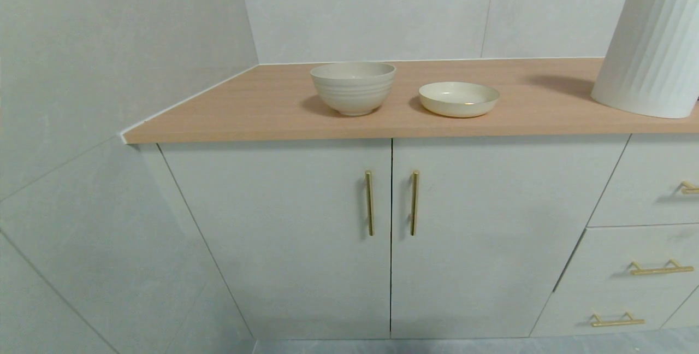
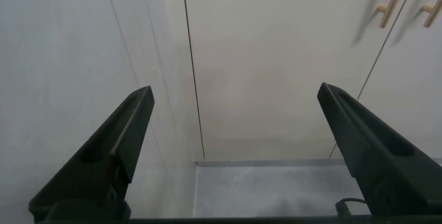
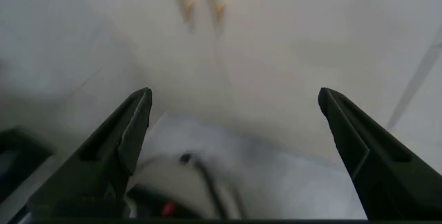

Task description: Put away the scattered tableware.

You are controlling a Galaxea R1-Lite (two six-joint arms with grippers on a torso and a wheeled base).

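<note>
A ribbed beige bowl [image 1: 353,87] stands upright on the wooden countertop [image 1: 262,108]. Just to its right rests a shallow cream dish [image 1: 458,98], apart from the bowl. Below them are two shut cabinet doors with gold handles [image 1: 369,202] side by side. My left gripper [image 2: 235,99] is open and empty, held low near the floor in front of the cabinet's left door. My right gripper [image 3: 235,99] is also open and empty, low in front of the cabinet, with the gold handles [image 3: 202,6] farther off.
A tall white ribbed container [image 1: 652,51] stands at the right end of the countertop. Drawers with gold handles [image 1: 661,269] sit to the right of the doors. Tiled walls close in the left side and the back.
</note>
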